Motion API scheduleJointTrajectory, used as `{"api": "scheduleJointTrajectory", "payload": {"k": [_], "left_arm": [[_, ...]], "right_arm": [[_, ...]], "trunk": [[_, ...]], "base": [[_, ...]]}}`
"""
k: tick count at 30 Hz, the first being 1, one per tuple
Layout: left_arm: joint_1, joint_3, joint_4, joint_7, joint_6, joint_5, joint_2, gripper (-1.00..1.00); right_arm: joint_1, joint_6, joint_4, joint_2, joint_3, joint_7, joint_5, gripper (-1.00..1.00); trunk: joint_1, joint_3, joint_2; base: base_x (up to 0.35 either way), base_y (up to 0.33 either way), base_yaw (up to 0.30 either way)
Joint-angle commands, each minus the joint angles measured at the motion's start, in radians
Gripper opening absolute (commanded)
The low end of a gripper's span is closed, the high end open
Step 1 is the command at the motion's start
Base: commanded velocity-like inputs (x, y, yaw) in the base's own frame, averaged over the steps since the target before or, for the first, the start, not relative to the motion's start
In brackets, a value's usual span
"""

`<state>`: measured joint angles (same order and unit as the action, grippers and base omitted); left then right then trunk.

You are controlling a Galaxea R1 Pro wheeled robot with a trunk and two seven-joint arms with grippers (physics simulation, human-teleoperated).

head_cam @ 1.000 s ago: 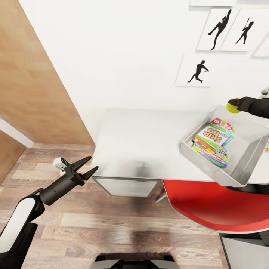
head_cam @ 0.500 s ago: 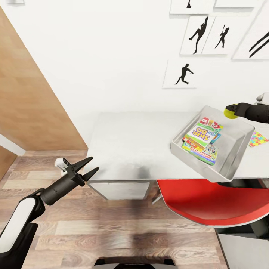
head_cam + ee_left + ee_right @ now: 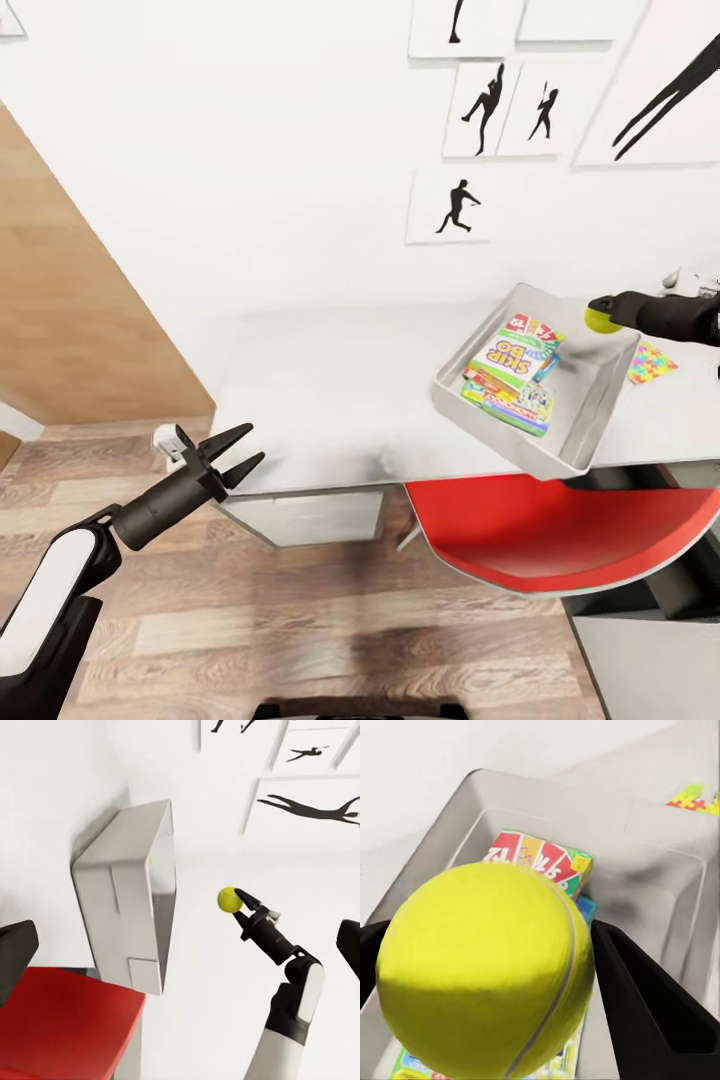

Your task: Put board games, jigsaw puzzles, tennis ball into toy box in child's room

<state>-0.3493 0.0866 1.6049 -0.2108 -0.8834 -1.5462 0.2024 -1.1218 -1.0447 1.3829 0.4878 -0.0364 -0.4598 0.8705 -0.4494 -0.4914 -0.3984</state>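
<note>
The right gripper point(image 3: 603, 316) clamped the tennis ball point(image 3: 599, 318) above the toy box's point(image 3: 600, 412) far rim; releasing farther inward would suit. The left gripper point(image 3: 243, 452) hung open, well left.

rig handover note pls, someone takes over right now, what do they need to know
Right gripper: shut on the tennis ball, held over the far rim of the toy box.
Left gripper: open, holding nothing, out beside the table's near left corner.
Toy box: on the table, overhanging the front edge above the red chair. Board games are stacked inside it; the exact count is unclear.
Done: game boxes in, ball picked up.
Left: release the ball into the box, then load the jigsaw puzzle lying on the table beyond the box. A second puzzle is still to be found.
</note>
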Motion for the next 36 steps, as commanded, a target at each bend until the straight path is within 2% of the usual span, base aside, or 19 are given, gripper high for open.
{"api": "scheduleJointTrajectory", "payload": {"k": [1,4,10,26,36], "left_arm": [[0.000,0.001,0.000,-0.004,-0.003,0.004,0.000,1.00],[0.000,0.001,0.000,-0.002,0.000,0.004,0.000,1.00],[0.001,0.001,0.000,0.000,0.002,0.005,0.001,1.00],[0.002,0.002,0.000,0.001,0.005,0.006,0.002,1.00],[0.003,0.002,0.000,0.000,0.005,0.006,0.001,1.00]], "right_arm": [[-0.001,-0.003,-0.002,-0.007,0.000,-0.010,0.010,-1.00],[-0.001,-0.003,-0.008,-0.034,0.000,-0.010,0.007,-1.00],[-0.001,-0.003,-0.011,-0.058,0.001,-0.010,0.005,-1.00],[0.007,-0.003,-0.013,-0.090,0.006,-0.010,0.003,-1.00],[0.024,-0.003,-0.013,-0.097,0.005,-0.017,0.002,-1.00]], "trunk": [[-0.001,0.000,-0.002],[-0.001,0.005,-0.002],[-0.001,0.015,-0.002],[-0.001,0.027,-0.002],[-0.001,0.028,-0.002]], "base": [[0.000,0.000,-0.145],[0.000,0.000,-0.145],[0.000,0.000,-0.144],[0.007,-0.003,-0.059],[0.144,-0.064,-0.004]]}}
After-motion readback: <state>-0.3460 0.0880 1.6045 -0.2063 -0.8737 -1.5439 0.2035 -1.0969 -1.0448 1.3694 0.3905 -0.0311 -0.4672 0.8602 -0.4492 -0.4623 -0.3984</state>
